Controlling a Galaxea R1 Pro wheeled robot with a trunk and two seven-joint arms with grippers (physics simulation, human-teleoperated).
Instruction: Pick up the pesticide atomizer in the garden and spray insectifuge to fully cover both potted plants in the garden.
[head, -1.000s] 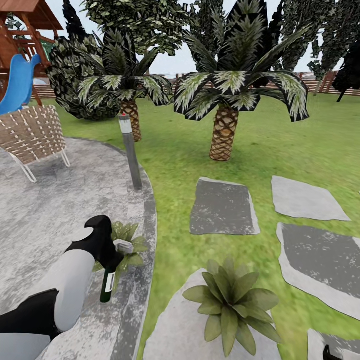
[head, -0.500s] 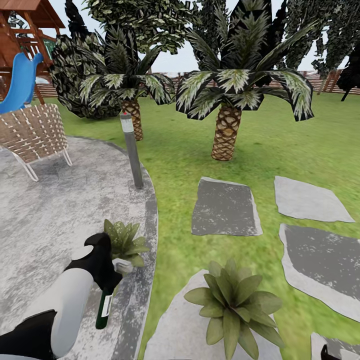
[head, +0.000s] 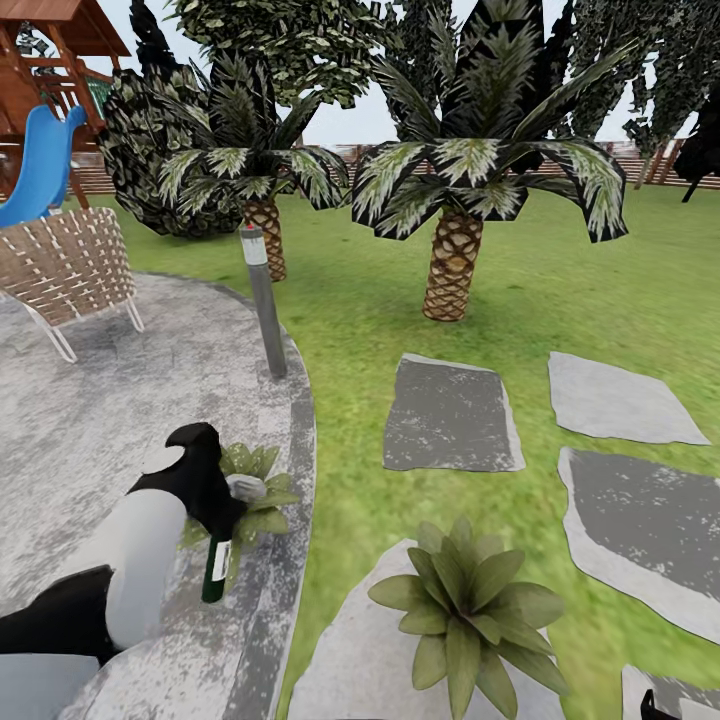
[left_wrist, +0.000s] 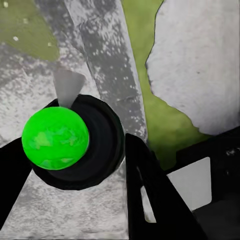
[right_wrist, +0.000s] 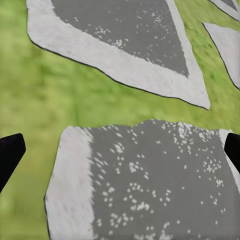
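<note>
Grass (head: 560, 270) ran from the palms (head: 450, 200) to the round patio (head: 90, 400), with stepping stones (head: 450, 415) between. Over the patio's edge, the left jaws (head: 222, 528) were closed on the atomizer (head: 214, 570), which hung neck-up below them, just beside the patio's plant (head: 262, 490). From the left wrist, the bottle's green top (left_wrist: 56, 137) sat between the dark fingers (left_wrist: 150, 185). A second plant (head: 465, 610) stood on a near stone. The right jaws (right_wrist: 120, 150) hovered wide apart, empty, over a stone (right_wrist: 150, 180).
</note>
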